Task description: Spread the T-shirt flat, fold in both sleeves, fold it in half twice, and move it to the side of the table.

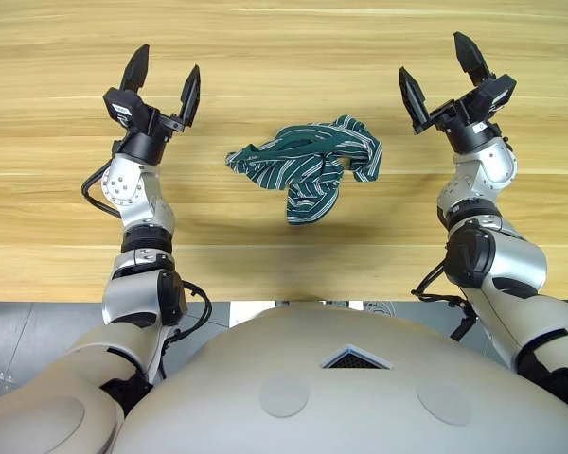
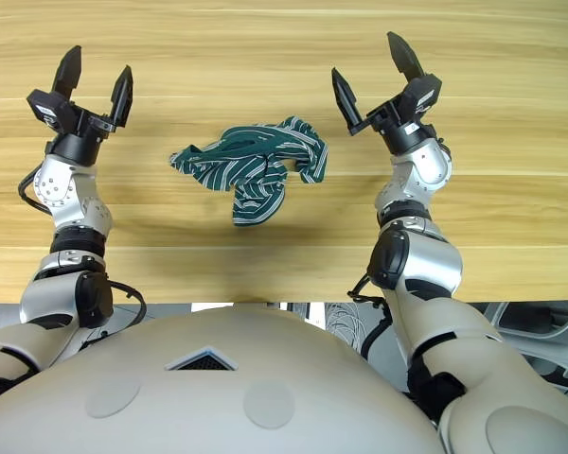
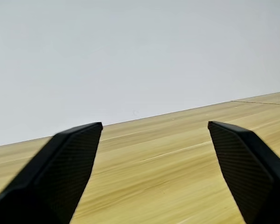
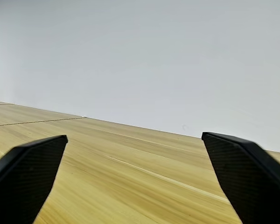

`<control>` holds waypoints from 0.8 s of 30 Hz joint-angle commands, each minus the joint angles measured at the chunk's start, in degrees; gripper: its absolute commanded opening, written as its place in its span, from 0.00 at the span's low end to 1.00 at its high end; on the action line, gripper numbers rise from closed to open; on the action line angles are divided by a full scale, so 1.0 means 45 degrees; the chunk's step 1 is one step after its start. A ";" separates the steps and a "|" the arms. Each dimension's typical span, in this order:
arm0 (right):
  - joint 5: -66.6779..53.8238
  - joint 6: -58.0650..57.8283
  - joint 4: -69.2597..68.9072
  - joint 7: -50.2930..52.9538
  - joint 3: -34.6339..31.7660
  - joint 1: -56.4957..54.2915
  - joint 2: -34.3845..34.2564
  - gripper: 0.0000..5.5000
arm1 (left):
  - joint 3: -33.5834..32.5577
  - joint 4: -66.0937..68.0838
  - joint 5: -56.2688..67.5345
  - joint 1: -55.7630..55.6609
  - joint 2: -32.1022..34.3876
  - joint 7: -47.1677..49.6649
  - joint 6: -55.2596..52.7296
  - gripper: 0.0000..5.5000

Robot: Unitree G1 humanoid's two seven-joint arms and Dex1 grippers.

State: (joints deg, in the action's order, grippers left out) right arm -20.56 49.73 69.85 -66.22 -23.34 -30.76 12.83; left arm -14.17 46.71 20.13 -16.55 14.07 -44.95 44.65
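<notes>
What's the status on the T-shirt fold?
Left tool open, empty, left of the T-shirt. Right tool open, empty, on its right. T-shirt crumpled on the table, not spread yet. Nothing between tools and T-shirt.

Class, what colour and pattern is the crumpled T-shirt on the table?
The T-shirt is dark green with thin white stripes, clearest in the left eye view.

Light wooden table (image 1: 265, 57), the grain and plank lines running side to side. Lying on it is the T-shirt (image 1: 308, 165), dark green with thin white stripes, scrunched into a lumpy heap rather than flat. It sits roughly midway between the table's left and right sides, set back a bit from the near edge.
</notes>
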 commanded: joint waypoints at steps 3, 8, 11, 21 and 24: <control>-0.0095 -0.0164 -0.0136 -0.0200 0.0038 0.0108 0.0088 0.98 | -0.0012 -0.0183 0.0099 0.0089 0.0125 -0.0280 0.0097 0.74; -0.0437 -0.1710 -0.0791 -0.3970 0.0676 0.1236 0.0336 0.98 | 0.0231 -0.1357 0.1248 0.1267 0.0512 -0.2841 -0.0531 0.74; 0.0093 -0.2225 -0.1085 -0.5239 0.1513 0.2059 0.0624 0.98 | 0.0112 -0.1506 0.1905 0.1930 0.0887 -0.4294 -0.1030 0.74; 0.2736 -0.1475 -0.0551 -0.1996 0.3349 0.2249 0.0963 0.94 | 0.0296 -0.0442 0.0719 0.1734 0.1092 -0.3995 -0.0541 0.74; 0.2932 -0.1364 -0.0502 -0.1239 0.3449 0.2120 0.0978 0.85 | 0.0296 -0.0454 0.0621 0.1768 0.1054 -0.3905 -0.0427 0.74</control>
State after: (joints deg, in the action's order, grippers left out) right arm -8.49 43.05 67.16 -73.54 -8.30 -20.07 16.37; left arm -13.11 44.46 24.03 -7.89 18.34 -63.03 41.98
